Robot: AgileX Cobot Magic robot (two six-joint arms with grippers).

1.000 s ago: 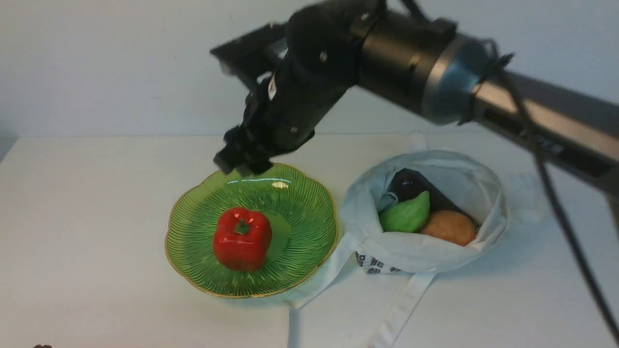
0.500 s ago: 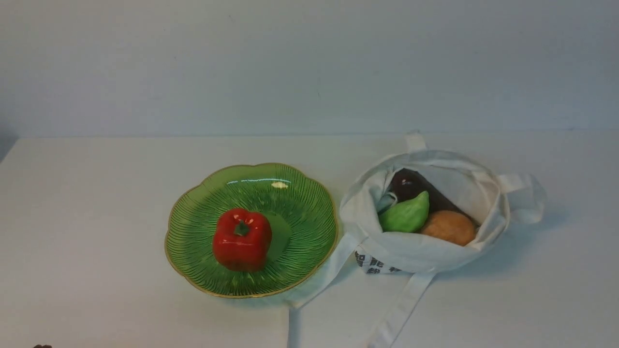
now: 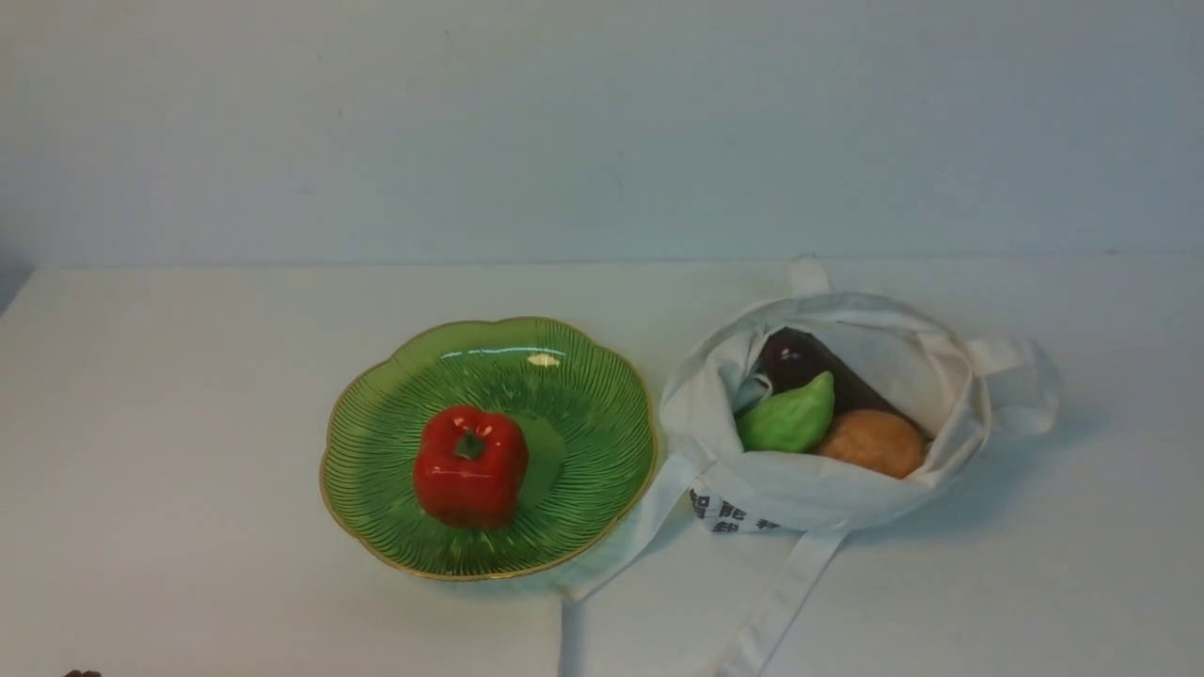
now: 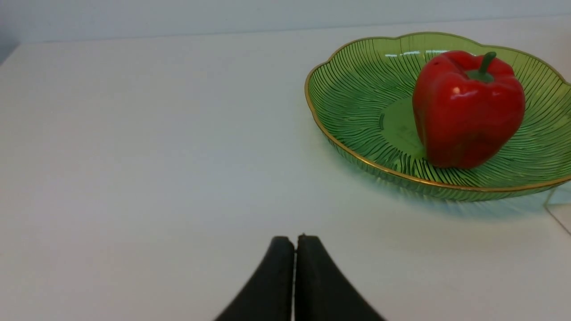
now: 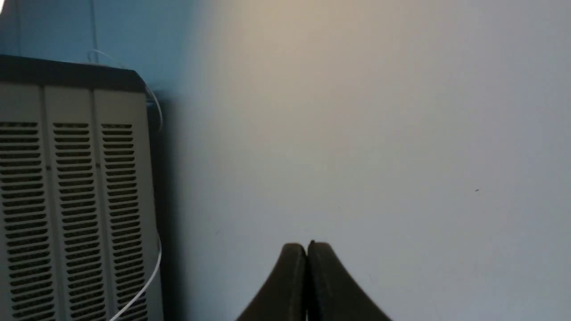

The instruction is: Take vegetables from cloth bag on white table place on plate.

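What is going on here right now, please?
A two-armed robot is moving toy vegetables from a cloth bag to a plate, but nothing is being handled at this moment. One red pepper sits on the plate; the eggplant, green gourd and potato lie in the bag beside it on the white table. The left gripper and the right gripper are both shut and empty, away from the bag.

I worked in what looked like a lab room: plain white table, blank wall, a vented grey cabinet trailing a white cable.
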